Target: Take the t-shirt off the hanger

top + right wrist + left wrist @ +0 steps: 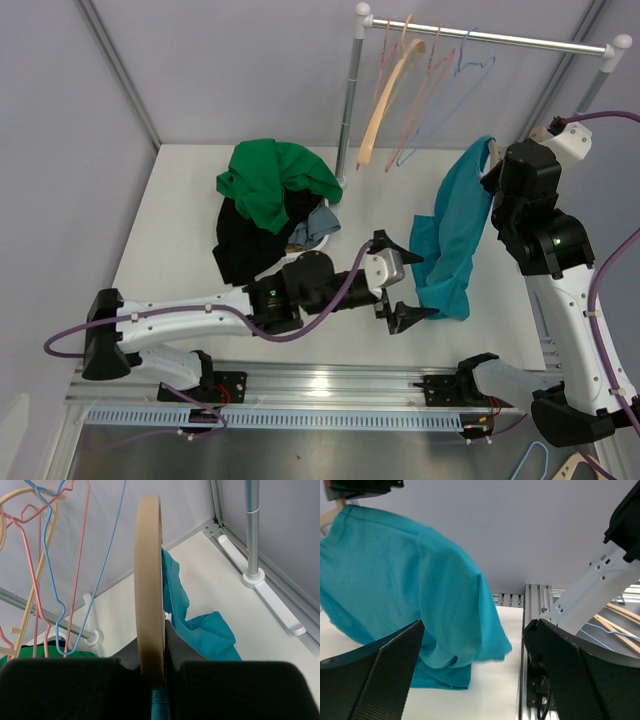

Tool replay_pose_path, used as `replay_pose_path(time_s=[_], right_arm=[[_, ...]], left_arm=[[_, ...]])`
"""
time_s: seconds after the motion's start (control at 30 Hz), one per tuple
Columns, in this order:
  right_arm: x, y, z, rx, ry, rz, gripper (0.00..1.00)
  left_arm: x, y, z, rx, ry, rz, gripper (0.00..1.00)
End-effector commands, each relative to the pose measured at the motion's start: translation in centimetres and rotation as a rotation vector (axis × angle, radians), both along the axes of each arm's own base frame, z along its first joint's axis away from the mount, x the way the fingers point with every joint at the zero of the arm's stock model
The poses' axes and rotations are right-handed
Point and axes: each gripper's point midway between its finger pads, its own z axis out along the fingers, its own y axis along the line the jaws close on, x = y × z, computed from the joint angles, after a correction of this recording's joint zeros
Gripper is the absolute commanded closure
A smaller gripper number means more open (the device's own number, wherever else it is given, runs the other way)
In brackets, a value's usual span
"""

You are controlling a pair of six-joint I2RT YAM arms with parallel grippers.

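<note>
1. Teal t-shirt (455, 235) hangs as a long, limp drape from a curved pale wooden hanger (149, 580). The hanger is held up at the far right of the white table (180, 200), and the lower folds of the shirt are bunched on the tabletop.
2. Holding the hanger is the right gripper (156, 677), its fingers pressed together on the wooden bar. The bar stands edge-on between them in the right wrist view, with the shirt falling away beyond and below it.
3. The left gripper (425, 285) is spread as wide as it goes and holds nothing. It points rightward at the lower part of the shirt.
4. The shirt's long axis runs from the hanger, high on the far right, down and toward the near left onto the table. The fabric therefore lies straight ahead of the left gripper.
5. In the left wrist view the cloth (410, 580) fills the space beyond the two open fingers (390, 670), and its lowest fold sits low between them. From above, the fingertips look to be at the shirt's left edge. I cannot tell whether they touch it.
6. The left arm is the free one and the nearer to the hem. My judgement is that the coming move depends on it advancing rightward and closing on that lower fold. It would then draw the cloth down and away along that axis, off the hanger's end.
</note>
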Motion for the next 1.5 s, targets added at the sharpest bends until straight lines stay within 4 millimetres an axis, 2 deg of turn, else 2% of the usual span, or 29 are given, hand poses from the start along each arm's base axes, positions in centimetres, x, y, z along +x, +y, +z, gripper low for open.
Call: replay_pose_path(time_s=[0.0,0.03,0.07,0.2,0.23,0.3,0.37,0.43,0.47,0.53,0.57,0.63,0.7,0.77,0.8,0.87,0.9,0.93,0.97,1.0,1.07,1.13,1.17,1.27,1.3,1.33,1.4,1.43,1.47], right_arm=[[-0.3,-0.2,2.1,0.03,-0.087,-0.016,1.0],[-0.2,-0.2,2.2,0.027,-0.087,-0.017,1.0],[-0.1,-0.1,2.1,0.027,-0.086,-0.014,1.0],[-0.1,0.2,2.3,0.031,-0.092,0.003,1.0],[0.0,0.2,2.2,0.029,-0.088,0.003,1.0],[0.0,0.1,2.2,0.018,-0.083,0.0,1.0],[0.1,-0.1,2.2,0.01,-0.079,-0.012,1.0],[0.3,-0.1,2.3,0.005,-0.083,-0.017,1.0],[0.4,-0.2,2.3,0.001,-0.081,-0.021,1.0],[0.6,-0.2,2.3,-0.003,-0.081,-0.028,1.0],[1.0,-0.1,2.0,-0.009,-0.072,-0.029,1.0],[1.3,-0.2,1.9,-0.013,-0.07,-0.036,1.0],[1.7,-0.1,1.7,-0.02,-0.066,-0.043,1.0],[1.9,-0.3,1.9,-0.029,-0.072,-0.056,1.0],[2.2,-0.3,1.9,-0.032,-0.069,-0.06,1.0],[2.6,-0.5,2.1,-0.036,-0.072,-0.067,1.0],[2.7,-0.5,2.5,-0.032,-0.079,-0.066,1.0],[3.1,-0.6,2.4,-0.033,-0.072,-0.067,1.0],[3.2,-0.6,2.5,-0.031,-0.071,-0.062,1.0],[3.2,-0.6,2.8,-0.03,-0.074,-0.06,1.0],[3.5,-0.8,2.9,-0.033,-0.071,-0.067,1.0],[3.6,-0.8,3.0,-0.034,-0.073,-0.064,1.0],[3.6,-0.8,3.1,-0.035,-0.074,-0.063,1.0],[3.8,-1.1,3.0,-0.041,-0.071,-0.07,1.0],[3.9,-0.9,3.0,-0.04,-0.067,-0.058,1.0],[4.0,-0.8,2.8,-0.041,-0.058,-0.047,1.0],[3.8,-0.5,2.8,-0.038,-0.037,-0.022,1.0],[3.9,0.2,2.7,-0.032,-0.028,0.019,1.0],[3.6,0.5,3.1,-0.03,-0.028,0.044,1.0]], left_arm=[[-0.4,-2.6,1.5,0.004,0.012,-0.051,0.04],[-0.3,-3.2,2.0,0.004,0.012,-0.05,0.29],[0.0,-3.6,1.5,0.021,0.018,-0.045,0.39],[0.1,-5.3,0.2,0.054,0.029,-0.061,0.64],[0.0,-5.6,0.2,0.057,0.032,-0.07,0.8],[0.0,-5.5,0.1,0.065,0.041,-0.067,0.99],[-0.3,-4.8,-0.3,0.069,0.046,-0.074,0.99],[-0.9,-4.2,0.2,0.052,0.049,-0.085,0.99],[-1.1,-3.8,-0.5,0.063,0.053,-0.087,0.99],[-1.8,-2.8,0.5,0.046,0.047,-0.096,0.99],[-2.0,-2.5,0.2,0.053,0.051,-0.096,0.99],[-2.9,-1.5,0.7,0.038,0.069,-0.113,0.99],[-4.2,-0.9,0.2,0.042,0.079,-0.151,0.99],[-6.1,-0.2,0.0,0.04,0.086,-0.198,0.99],[-7.7,-0.1,-1.4,0.062,0.098,-0.242,0.99],[-9.5,0.4,-1.7,0.053,0.117,-0.298,0.99],[-11.1,0.5,-1.5,0.031,0.121,-0.375,0.99],[-12.6,0.8,-4.2,0.072,0.194,-0.442,0.99],[-13.6,0.8,-5.2,0.071,0.222,-0.501,0.99],[-15.6,1.4,-6.0,0.058,0.256,-0.619,0.99],[-17.0,1.4,-9.3,0.131,0.325,-0.691,0.99],[-18.3,1.8,-10.0,0.149,0.35,-0.761,0.99],[-18.5,2.0,-10.8,0.165,0.354,-0.764,0.99],[-19.3,2.5,-11.3,0.183,0.338,-0.798,0.99],[-19.2,2.4,-12.2,0.216,0.347,-0.787,0.99],[-19.1,2.1,-11.9,0.206,0.331,-0.786,0.99],[-16.8,0.9,-13.2,0.232,0.334,-0.665,0.99],[-15.8,0.3,-13.1,0.223,0.335,-0.63,0.99],[-14.1,-0.4,-13.7,0.242,0.352,-0.559,0.99]])
